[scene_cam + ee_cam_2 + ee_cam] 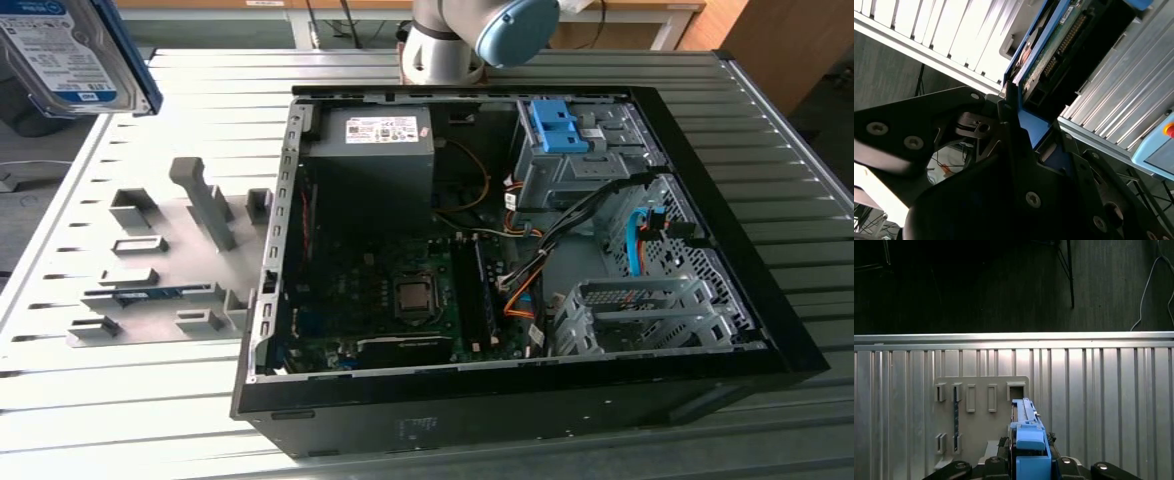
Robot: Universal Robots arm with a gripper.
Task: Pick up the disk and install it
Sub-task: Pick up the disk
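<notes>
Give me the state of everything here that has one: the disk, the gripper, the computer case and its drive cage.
Disk: held in the air, clear of the table.
Gripper: shut on the disk.
Case: lying flat, side open.
Drive cage: empty.

I'm seeing the case lying on the table, fixture plate beside it on the exterior view's left, the disk sitting in the hand, raised off the table.
</notes>
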